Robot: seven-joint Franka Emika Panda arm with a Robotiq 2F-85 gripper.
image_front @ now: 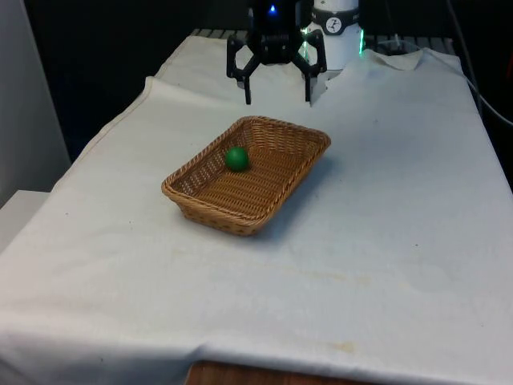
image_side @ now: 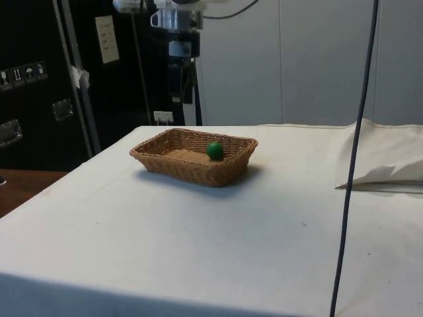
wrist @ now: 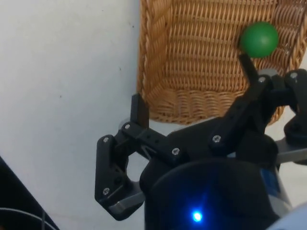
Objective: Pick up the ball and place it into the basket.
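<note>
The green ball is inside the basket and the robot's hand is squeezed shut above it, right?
Not quite. The green ball does lie inside the basket, and the hand does hang above the basket's far end, but it is open, not squeezed shut. The front view shows its two fingers spread wide apart, holding nothing.

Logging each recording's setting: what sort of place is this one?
Probably a robotics lab or test room: a table under a white cloth, black curtains behind it, dark cabinets alongside, and just a wicker basket holding a green ball below the open pincer.
</note>
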